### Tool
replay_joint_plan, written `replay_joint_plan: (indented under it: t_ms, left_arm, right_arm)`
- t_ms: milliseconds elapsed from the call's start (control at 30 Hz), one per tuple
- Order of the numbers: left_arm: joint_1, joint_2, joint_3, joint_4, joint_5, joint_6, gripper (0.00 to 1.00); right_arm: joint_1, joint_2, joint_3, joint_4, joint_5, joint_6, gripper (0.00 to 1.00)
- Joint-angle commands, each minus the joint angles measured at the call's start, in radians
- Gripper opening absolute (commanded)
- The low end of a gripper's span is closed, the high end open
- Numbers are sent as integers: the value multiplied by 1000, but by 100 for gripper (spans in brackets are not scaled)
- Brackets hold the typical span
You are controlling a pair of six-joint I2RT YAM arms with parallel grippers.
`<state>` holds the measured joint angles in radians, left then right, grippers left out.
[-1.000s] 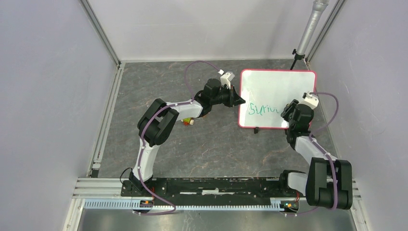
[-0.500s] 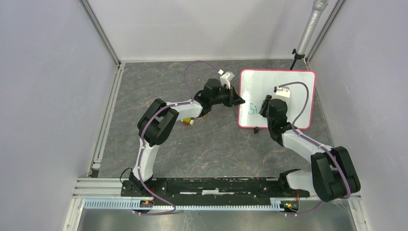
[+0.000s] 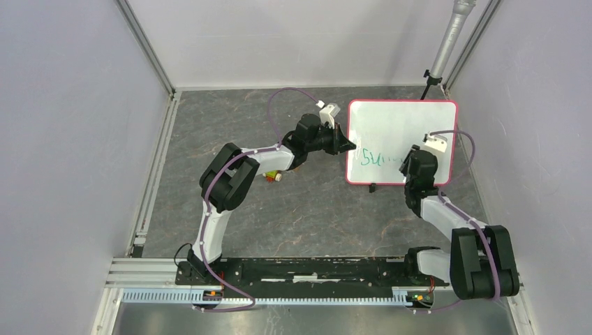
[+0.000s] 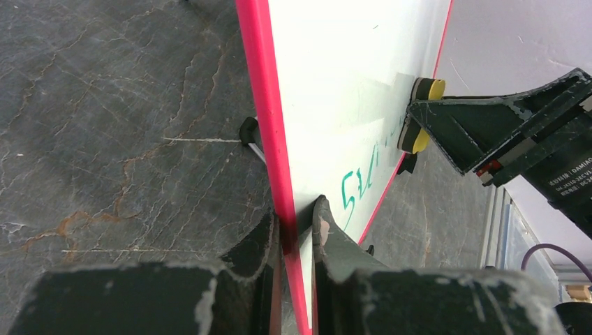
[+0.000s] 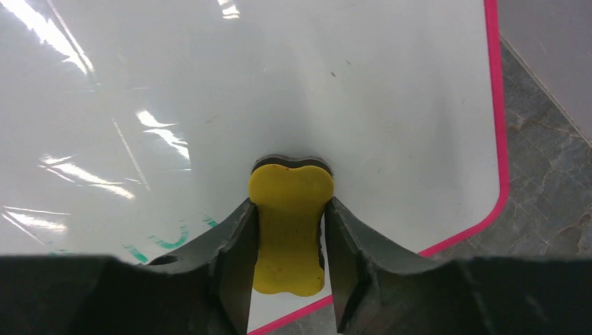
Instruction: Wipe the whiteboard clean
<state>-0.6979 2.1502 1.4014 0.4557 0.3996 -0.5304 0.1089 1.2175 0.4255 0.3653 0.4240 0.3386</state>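
The whiteboard (image 3: pixel 391 129), white with a pink-red frame, lies at the back right of the table. Green marks (image 3: pixel 371 159) show on its lower left part. My left gripper (image 3: pixel 348 147) is shut on the board's left edge, and in the left wrist view the frame (image 4: pixel 262 105) runs between that gripper's (image 4: pixel 297 218) jaws. My right gripper (image 5: pixel 290 204) is shut on a yellow eraser (image 5: pixel 292 187), whose dark pad presses on the whiteboard (image 5: pixel 293 77) just right of the green marks (image 5: pixel 165 241). From the left wrist the eraser (image 4: pixel 421 116) appears against the board face.
A small red and yellow object (image 3: pixel 272 176) lies on the dark table beside the left arm. A grey pole on a stand (image 3: pixel 445 45) rises at the back right corner. Walls close in on both sides, with a metal rail (image 3: pixel 150 188) on the left.
My right gripper swept the eraser left across the writing, then came back to the right. Less green writing shows than a second ago. The left gripper kept its hold and did not move.
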Motion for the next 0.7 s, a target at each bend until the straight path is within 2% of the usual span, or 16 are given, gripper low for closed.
replay_joint_plan:
  t_ms: [0, 67, 167, 233, 400, 667]
  left_arm:
    - [1, 60, -9, -149, -165, 187, 2]
    - [0, 60, -10, -149, -162, 187, 2]
    - [0, 60, -10, -149, -163, 189, 2]
    - [0, 60, -9, -149, -163, 189, 2]
    - [0, 60, -9, -149, -161, 189, 2]
    - [0, 65, -2, -157, -157, 190, 2]
  right_arm:
    - [-40, 20, -33, -62, -72, -48, 48]
    - [-41, 12, -19, -58, -132, -48, 55]
    - [-40, -20, -2, -77, -203, -39, 72]
    - [-41, -38, 17, -115, -215, -39, 77]
    - [-126, -77, -21, -141, -268, -6, 81]
    - [-214, -105, -44, -114, -363, -25, 75]
